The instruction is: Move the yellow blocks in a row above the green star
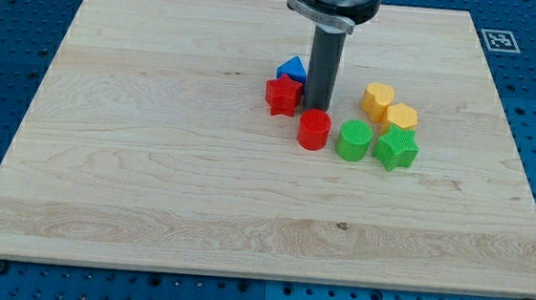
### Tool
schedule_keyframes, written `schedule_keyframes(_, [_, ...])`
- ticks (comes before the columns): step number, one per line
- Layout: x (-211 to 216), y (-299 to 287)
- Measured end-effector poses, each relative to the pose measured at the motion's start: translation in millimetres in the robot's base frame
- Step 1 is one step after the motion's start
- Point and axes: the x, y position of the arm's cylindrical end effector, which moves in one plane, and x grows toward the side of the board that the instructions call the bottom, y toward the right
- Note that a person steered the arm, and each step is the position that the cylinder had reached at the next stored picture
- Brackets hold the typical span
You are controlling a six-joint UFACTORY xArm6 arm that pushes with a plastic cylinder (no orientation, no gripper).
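so my tip [316, 109] is bare, gripping nothing, left of the yellow blocks [389, 108]; next, nudge them level beyond the green star [397, 148].

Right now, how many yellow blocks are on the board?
2: one yellow block right of my tip, another yellow block touching it, just above the green star. None seem hidden.

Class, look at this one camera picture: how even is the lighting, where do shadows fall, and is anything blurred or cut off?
Camera view: lighting is soft and even on the wooden board, no glare; blocks such as the green star and red cylinder cast only faint, short shadows; everything is in focus; the arm is cropped at the view's top, and my tip ends just behind the red cylinder.
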Motion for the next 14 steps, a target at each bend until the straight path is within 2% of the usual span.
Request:
schedule_keyframes(2, [-1.8,9.6])
schedule_keyframes(6, [-3.8,80.6])
schedule_keyframes(8, [-11.8,80.6])
schedule_keyframes(9, [-9.9,56.2])
schedule_keyframes(10, [-48.8,26.8])
schedule_keyframes(11, [-70.0,72.7])
schedule_keyframes(12, [-69.0,93.3])
schedule_keyframes(13, [-62.1,137.3])
schedule_keyframes(14, [-41.0,142.6])
